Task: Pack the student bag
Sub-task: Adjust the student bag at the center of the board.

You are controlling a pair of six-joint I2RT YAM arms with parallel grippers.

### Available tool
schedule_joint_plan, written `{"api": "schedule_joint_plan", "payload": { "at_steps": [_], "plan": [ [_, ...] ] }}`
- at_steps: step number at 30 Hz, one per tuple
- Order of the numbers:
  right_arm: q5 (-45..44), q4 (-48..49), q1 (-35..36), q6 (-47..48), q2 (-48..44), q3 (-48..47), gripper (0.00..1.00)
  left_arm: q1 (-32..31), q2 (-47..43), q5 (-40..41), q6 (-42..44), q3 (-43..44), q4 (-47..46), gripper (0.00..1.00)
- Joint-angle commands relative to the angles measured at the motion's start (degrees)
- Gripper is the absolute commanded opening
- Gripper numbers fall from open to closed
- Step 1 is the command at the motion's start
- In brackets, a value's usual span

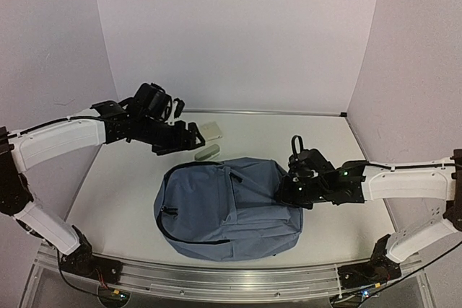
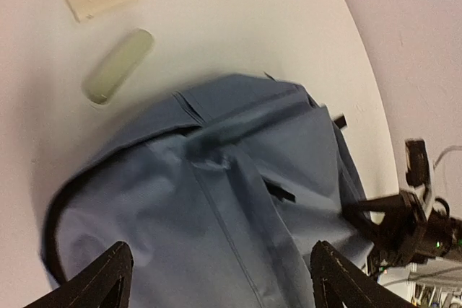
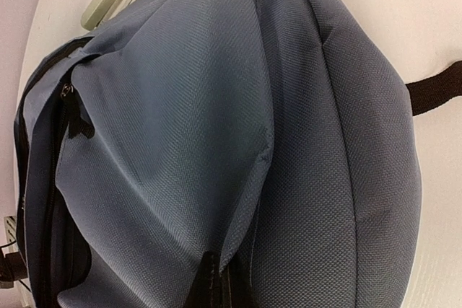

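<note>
Bag point(image 1: 227, 210) is pinched at its edge by the right gripper point(image 1: 284, 191) (left gripper point(image 1: 191, 135) gapes, empty), which should lift gently lest fabric slip.

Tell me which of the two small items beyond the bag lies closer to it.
The pale green oblong case: it lies almost against the far edge of the student bag. The flat cream square pad sits further back.

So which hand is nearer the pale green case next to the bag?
Left. The left hand hovers open close beside the pale green case; the right hand is across the student bag, pinching its right edge.
</note>
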State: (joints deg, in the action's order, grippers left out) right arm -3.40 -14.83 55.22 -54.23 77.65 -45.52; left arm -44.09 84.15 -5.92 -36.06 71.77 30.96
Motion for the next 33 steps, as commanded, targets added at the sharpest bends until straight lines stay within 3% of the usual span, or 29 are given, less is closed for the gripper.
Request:
{"api": "schedule_joint_plan", "payload": {
  "at_steps": [1, 6, 11, 13, 17, 24, 32, 33],
  "plan": [
    [-1.0, 3.7, 0.4, 0.7, 1.4, -2.4, 0.0, -6.4, 4.8, -4.3, -5.6, 1.8, -2.3, 0.86],
    [-1.0, 4.6, 0.4, 0.4, 1.3, -1.6, 0.0, -12.0, 12.1, -6.4, -7.6, 5.5, -0.1, 0.9],
    [-1.1, 4.8, 0.4, 0.3, 0.4, -0.6, 0.0, -13.2, 15.5, -8.2, -8.2, 5.5, 0.1, 0.88],
    [-1.2, 4.8, 0.4, 0.1, 0.0, -0.2, 0.0, -13.2, 15.7, -7.8, -8.7, 5.1, 0.6, 0.79],
    [-1.6, 4.8, 0.4, -0.6, -1.1, 0.7, 0.0, -13.2, 12.9, -4.7, -11.7, 1.8, 1.1, 0.5],
    [-1.3, 5.0, 0.4, 0.0, -1.3, 1.0, 0.0, -13.2, 7.8, -4.0, -15.4, -4.6, -1.8, 0.41],
    [-1.4, 4.8, 0.4, 0.1, -2.1, 1.4, 0.0, -13.2, 8.9, -7.6, -15.7, -7.5, -8.8, 0.16],
    [-2.0, 4.4, 0.4, 0.2, -2.8, 1.4, 0.04, -13.2, 8.8, -8.1, -15.6, -7.9, -9.9, 0.12]
  ]
}}
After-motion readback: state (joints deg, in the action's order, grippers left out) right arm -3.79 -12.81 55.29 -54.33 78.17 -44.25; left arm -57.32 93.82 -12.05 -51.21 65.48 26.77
